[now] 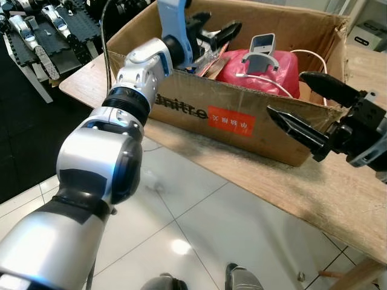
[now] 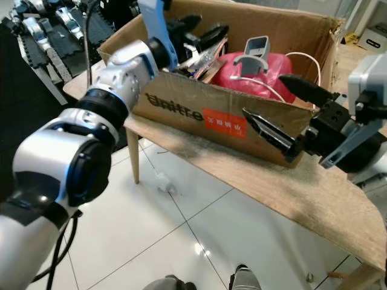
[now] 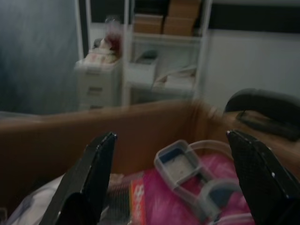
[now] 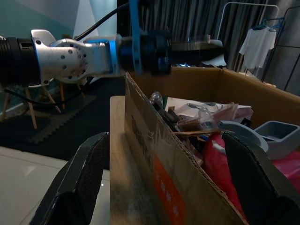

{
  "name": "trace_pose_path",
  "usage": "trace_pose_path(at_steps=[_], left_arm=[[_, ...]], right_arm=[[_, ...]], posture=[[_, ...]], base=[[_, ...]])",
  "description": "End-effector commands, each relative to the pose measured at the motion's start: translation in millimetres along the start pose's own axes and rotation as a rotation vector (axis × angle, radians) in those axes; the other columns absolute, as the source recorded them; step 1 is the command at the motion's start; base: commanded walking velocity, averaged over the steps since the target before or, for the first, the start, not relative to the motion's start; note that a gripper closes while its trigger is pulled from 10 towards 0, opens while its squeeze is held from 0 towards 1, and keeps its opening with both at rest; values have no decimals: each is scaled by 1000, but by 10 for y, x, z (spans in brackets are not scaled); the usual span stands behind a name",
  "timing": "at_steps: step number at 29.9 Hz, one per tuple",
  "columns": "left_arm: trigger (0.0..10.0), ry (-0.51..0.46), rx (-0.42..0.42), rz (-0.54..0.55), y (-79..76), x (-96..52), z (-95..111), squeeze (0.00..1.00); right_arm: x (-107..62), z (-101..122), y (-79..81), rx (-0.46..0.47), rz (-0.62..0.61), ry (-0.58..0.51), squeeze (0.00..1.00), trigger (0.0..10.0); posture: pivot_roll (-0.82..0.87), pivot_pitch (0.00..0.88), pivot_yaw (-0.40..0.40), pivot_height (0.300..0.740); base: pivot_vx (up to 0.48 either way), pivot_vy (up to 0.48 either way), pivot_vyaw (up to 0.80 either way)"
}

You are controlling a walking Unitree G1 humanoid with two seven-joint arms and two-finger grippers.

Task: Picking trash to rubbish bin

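Observation:
A brown cardboard box (image 1: 199, 112) with a red label stands on the wooden table (image 1: 338, 193). Inside lie a pink bag (image 1: 266, 69), a grey-blue plastic holder (image 1: 261, 51), a white cable (image 1: 266, 81) and crumpled wrappers (image 1: 211, 60). My left gripper (image 1: 221, 24) hangs open over the box's left part, just above the wrappers, with nothing between its fingers. My right gripper (image 1: 285, 93) is open too, level with the box's front wall near its right corner and outside it. In the left wrist view the holder (image 3: 180, 161) and the pink bag (image 3: 187, 197) lie below the spread fingers.
White tiled floor (image 1: 199, 229) lies below the table's edge. A small white scrap (image 2: 163, 180) lies on the tiles next to a table leg (image 2: 134, 163). Black mats with robot parts (image 1: 42, 30) are at the far left. My feet (image 1: 242, 279) show at the bottom.

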State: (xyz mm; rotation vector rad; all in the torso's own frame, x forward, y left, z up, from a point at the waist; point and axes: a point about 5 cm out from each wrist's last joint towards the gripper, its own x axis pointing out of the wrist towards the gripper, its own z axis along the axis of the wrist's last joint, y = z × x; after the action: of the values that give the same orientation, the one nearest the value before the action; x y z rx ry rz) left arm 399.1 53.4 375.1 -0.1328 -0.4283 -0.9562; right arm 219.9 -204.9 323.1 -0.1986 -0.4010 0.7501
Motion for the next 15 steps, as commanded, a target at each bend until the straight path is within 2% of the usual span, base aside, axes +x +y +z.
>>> trace_pose_path(at_steps=[1,2,7,8,9,10,11,12,13,15], left_arm=[[10000,-145,28,-27,69,-60,324,0],[10000,-226,12,-20,160,-180,459,0],[10000,-267,18,11,251,-301,532,0],[10000,-294,56,111,430,-546,586,0],[10000,-294,56,111,430,-546,586,0],[10000,-300,71,151,497,-649,589,0],[10000,-300,71,151,497,-649,589,0],[10000,-295,97,208,579,-782,578,0],[10000,-295,97,208,579,-782,578,0],[10000,-277,146,340,755,-1112,546,0]], right_arm=[[37,-7,41,3,32,-20,0,10000],[86,-45,59,19,51,-26,0,10000],[130,-73,71,34,66,-33,0,10000],[189,-121,112,61,95,-44,0,10000],[189,-121,112,61,95,-44,0,10000],[215,-140,130,72,107,-50,0,10000],[215,-140,130,72,107,-50,0,10000],[246,-164,156,88,126,-57,0,10000],[246,-164,156,88,126,-57,0,10000],[315,-229,208,120,166,-66,0,10000]], posture=[[-180,133,97,740],[-173,129,94,740],[-157,119,90,740],[-130,112,83,740],[-130,112,83,740],[-125,111,82,740],[-125,111,82,740],[-109,104,79,740],[-109,104,79,740],[-77,93,74,740]], base=[[0,0,0],[0,0,0],[0,0,0],[0,0,0],[0,0,0],[0,0,0],[0,0,0],[0,0,0],[0,0,0],[0,0,0]])
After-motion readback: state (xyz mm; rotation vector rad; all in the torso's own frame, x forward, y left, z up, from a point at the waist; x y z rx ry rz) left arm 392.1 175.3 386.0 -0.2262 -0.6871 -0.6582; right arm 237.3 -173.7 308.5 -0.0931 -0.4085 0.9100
